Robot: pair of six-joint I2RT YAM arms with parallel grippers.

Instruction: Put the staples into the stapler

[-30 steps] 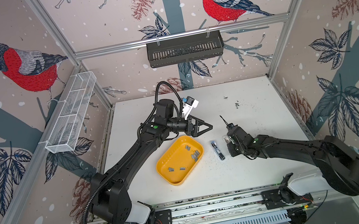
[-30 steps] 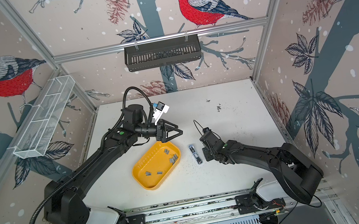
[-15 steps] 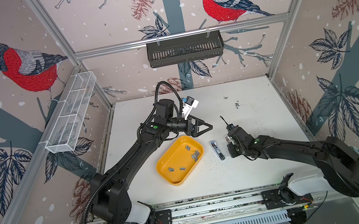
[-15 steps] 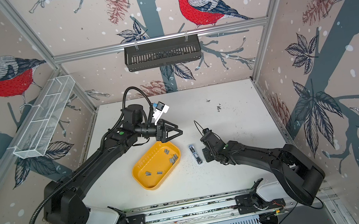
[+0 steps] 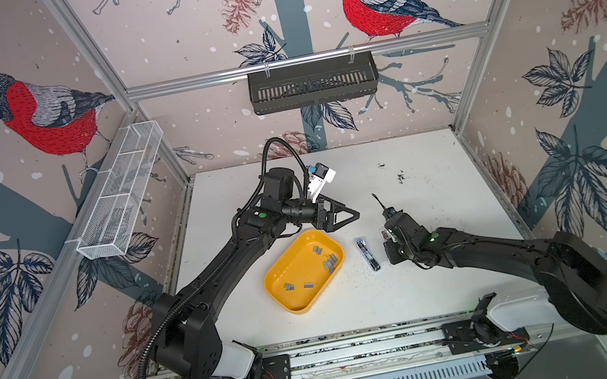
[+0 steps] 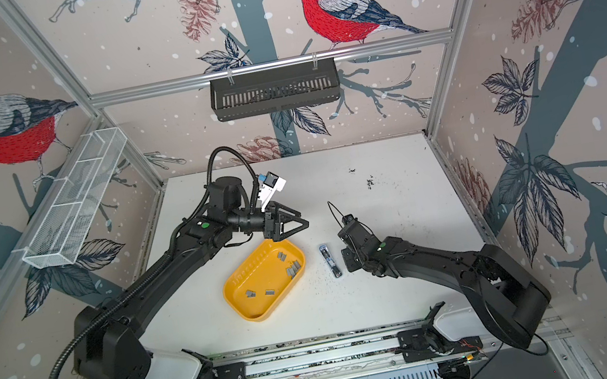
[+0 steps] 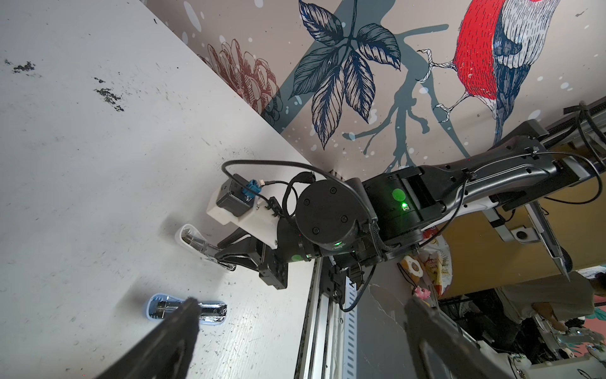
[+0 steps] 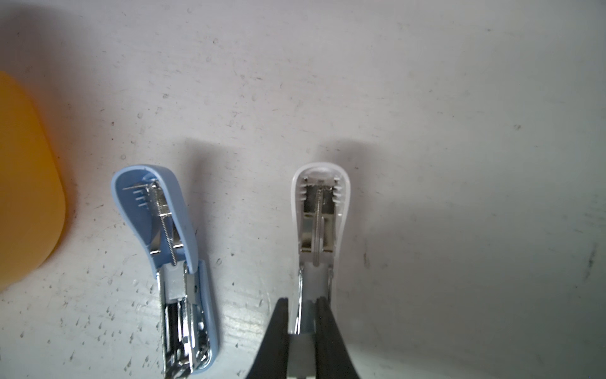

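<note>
Looking at this setup, the right tool is pinched narrow on a strip of staples over a white stapler, lid flipped open, low at the worktop. A blue stapler lies open just beside it. The left tool hangs wide and empty over the far rim of the yellow tray, where the other staples lie loose.

My guess is the next step is setting the held strip into the white stapler and letting go.

I can't tell if either magazine is loaded. The right tool's fingers cover the white one's channel, and the strips are too tiny to count.
</note>
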